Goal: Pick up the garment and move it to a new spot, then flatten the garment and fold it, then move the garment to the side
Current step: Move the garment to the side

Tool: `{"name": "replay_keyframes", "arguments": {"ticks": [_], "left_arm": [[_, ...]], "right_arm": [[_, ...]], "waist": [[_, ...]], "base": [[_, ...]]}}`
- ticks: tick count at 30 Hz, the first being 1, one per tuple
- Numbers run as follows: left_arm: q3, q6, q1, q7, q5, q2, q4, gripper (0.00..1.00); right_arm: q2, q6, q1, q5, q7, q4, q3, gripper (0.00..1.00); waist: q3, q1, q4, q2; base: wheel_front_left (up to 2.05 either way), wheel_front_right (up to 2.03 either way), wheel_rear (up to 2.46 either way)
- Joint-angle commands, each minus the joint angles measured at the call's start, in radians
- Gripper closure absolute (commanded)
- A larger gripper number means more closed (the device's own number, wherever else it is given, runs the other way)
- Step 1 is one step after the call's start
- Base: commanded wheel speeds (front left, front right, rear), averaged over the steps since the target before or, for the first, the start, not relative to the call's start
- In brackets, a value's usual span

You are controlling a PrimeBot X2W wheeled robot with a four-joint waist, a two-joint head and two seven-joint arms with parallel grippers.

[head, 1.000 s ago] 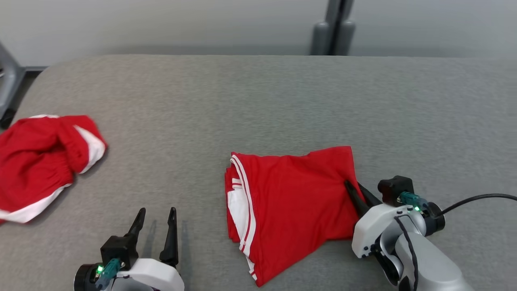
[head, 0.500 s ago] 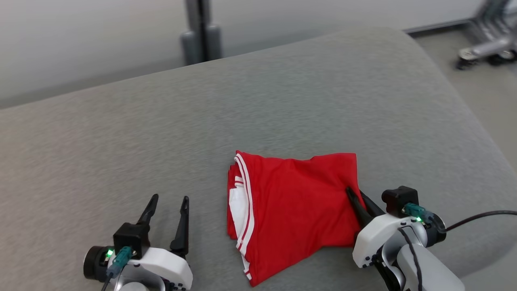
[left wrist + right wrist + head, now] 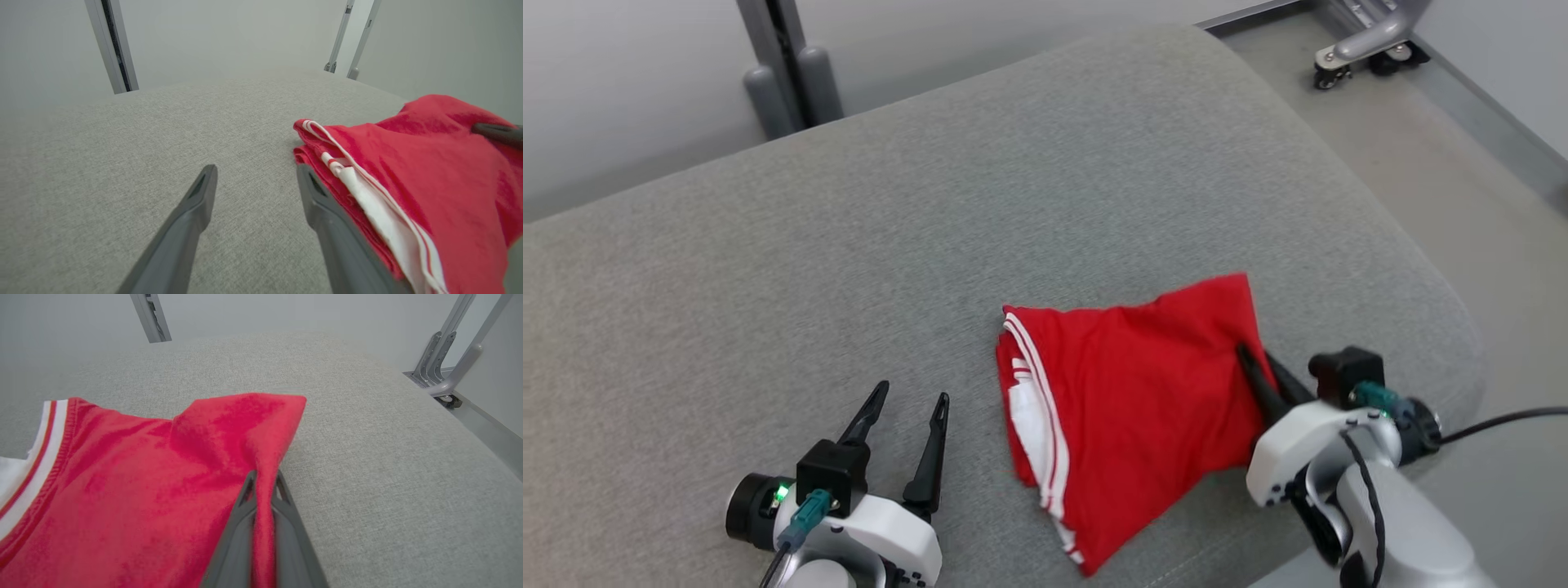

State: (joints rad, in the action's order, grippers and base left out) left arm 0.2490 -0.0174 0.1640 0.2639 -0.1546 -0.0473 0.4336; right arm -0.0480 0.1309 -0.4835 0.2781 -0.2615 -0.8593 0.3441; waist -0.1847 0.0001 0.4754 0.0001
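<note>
my right pincer (image 3: 1254,367) pinching garment (image 3: 1143,408) edge | left pincer (image 3: 913,392) spread, idle | imo slide sideways low n slow so fold doesn't pop

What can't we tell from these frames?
Head view: lower layers of the red garment, covered by its top layer; fold count unclear.
Right wrist view: grip depth of the right gripper, its inner faces covered by the pinched fabric ridge.
Left wrist view: the garment's near end, cut off by the bottom and right edges.
</note>
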Motion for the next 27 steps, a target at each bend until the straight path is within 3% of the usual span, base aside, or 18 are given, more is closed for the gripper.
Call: {"name": "replay_keyframes", "arguments": {"ticks": [1,10,13,21,27], "left_arm": [[0.005,-0.01,0.021,0.0,0.016,-0.006,0.003,0.0],[-0.009,-0.025,0.084,0.0,0.061,-0.007,0.001,0.0],[-0.02,-0.032,0.107,0.0,0.083,-0.008,-0.01,0.0],[-0.032,-0.043,0.127,0.0,0.104,-0.008,-0.013,0.0],[-0.032,-0.046,0.133,0.0,0.106,-0.009,-0.013,0.0]], "right_arm": [[-0.008,0.0,-0.047,-0.032,-0.005,-0.005,-0.02,1.0],[-0.075,0.0,-0.248,-0.148,-0.005,-0.085,-0.121,1.0],[-0.154,0.0,-0.359,-0.224,-0.005,-0.159,-0.233,1.0],[-0.323,0.0,-0.454,-0.414,-0.002,-0.284,-0.533,1.0],[-0.38,0.0,-0.427,-0.556,0.012,-0.27,-0.758,1.0]], "waist": [[-0.027,-0.0001,-0.039,-0.0001],[-0.124,-0.0001,-0.189,-0.0001],[-0.164,-0.0001,-0.258,-0.0001],[-0.213,-0.0001,-0.347,-0.0001],[-0.225,-0.0001,-0.368,-0.0001]], "base": [[0.0,0.0,0.0],[0.0,0.0,0.0],[0.0,0.0,0.0],[0.0,0.0,0.0],[0.0,0.0,0.0]]}}
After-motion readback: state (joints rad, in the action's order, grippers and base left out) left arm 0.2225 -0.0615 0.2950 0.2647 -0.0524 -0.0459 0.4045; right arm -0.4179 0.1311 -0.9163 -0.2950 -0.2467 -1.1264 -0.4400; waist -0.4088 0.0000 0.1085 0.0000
